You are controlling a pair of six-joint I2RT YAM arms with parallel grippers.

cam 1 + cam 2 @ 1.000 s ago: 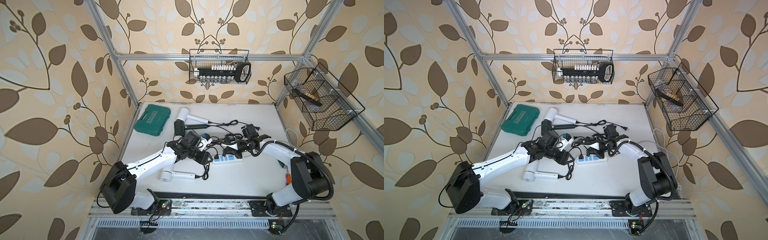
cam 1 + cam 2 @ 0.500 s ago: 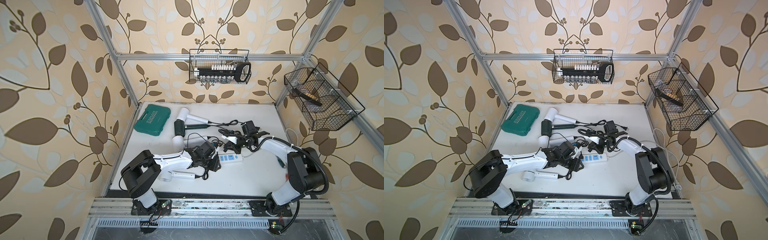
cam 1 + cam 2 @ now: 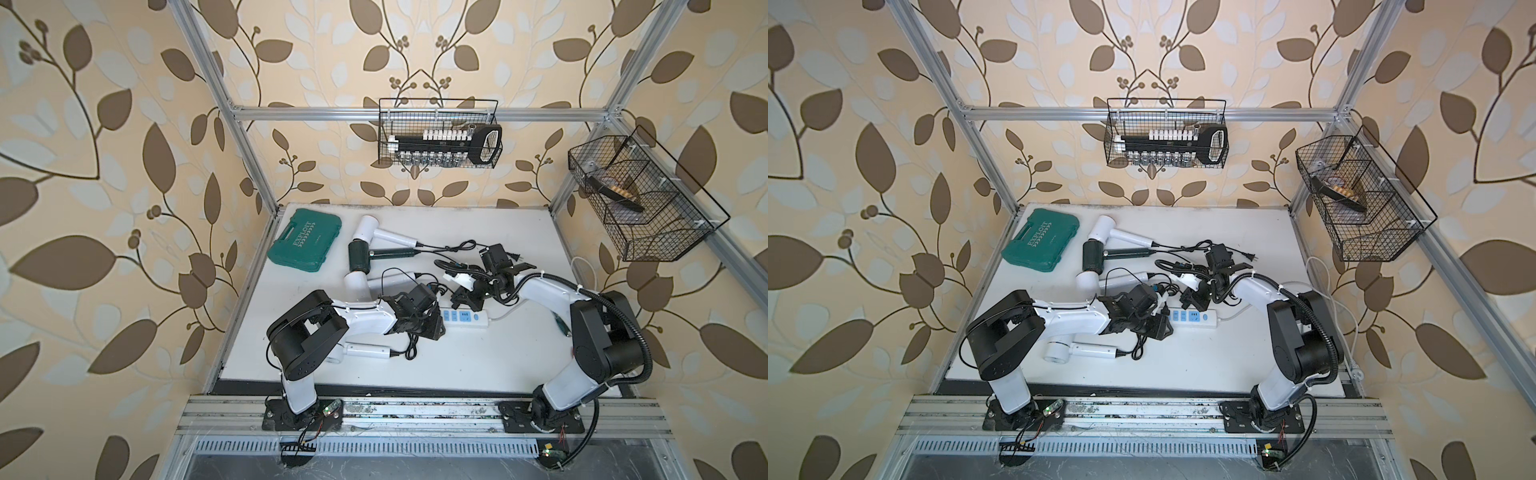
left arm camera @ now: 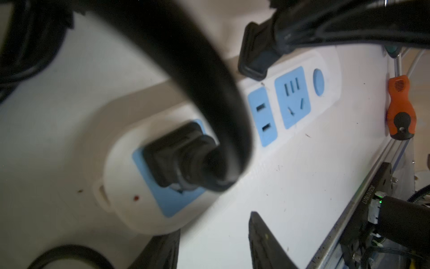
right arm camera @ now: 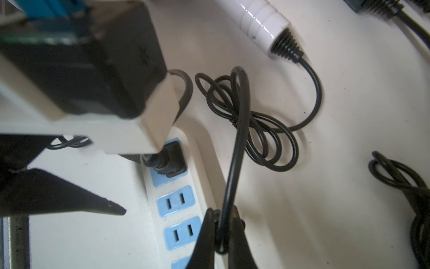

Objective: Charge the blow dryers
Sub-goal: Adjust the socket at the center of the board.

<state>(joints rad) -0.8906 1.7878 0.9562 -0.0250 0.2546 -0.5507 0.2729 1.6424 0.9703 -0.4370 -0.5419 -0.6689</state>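
Four blow dryers lie on the white table: a white one at the back, a dark green one, another white one, and a white one by the left arm. The white power strip has a black plug seated in its end socket. My left gripper stands open right at that end of the strip, with nothing held. My right gripper is shut on a thin black cord just beside the strip, and this cord rises to a coiled bundle near a white handle.
A teal case lies at the back left. Wire baskets hang on the back wall and the right wall. An orange-handled screwdriver lies near the table's right edge. Loose black cords tangle behind the strip.
My left arm has folded and carried its gripper right and toward the front, to the strip's end. The right gripper has hardly moved and still pinches the cord.
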